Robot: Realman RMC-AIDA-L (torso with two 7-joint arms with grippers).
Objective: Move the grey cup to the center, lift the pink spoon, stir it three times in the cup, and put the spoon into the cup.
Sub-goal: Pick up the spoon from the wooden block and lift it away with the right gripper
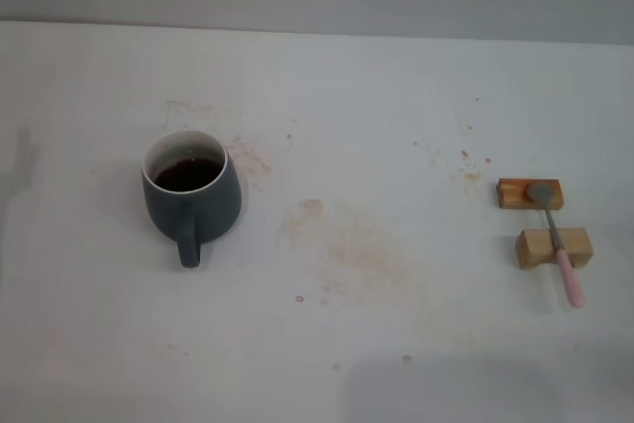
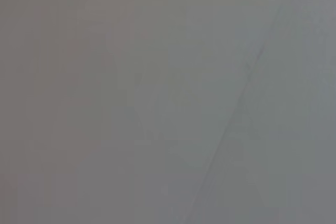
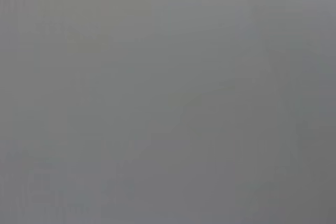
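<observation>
No step begun: cup (image 1: pixel 191 195) sits left of centre, spoon (image 1: pixel 557 237) on blocks (image 1: pixel 553 248). Neither gripper visible, state unknown. Next: reach for cup.

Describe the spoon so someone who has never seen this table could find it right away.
On the white table, look to the robot's right side, where two small wooden blocks sit. The pink spoon lies across both, its grey bowl on the farther block; its pale pink handle sets it apart.

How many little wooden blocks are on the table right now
2. Both sit on the robot's right side of the table: a darker, reddish block under the pink spoon's bowl, and a paler block just nearer the robot, under its stem. None appear hidden.
</observation>
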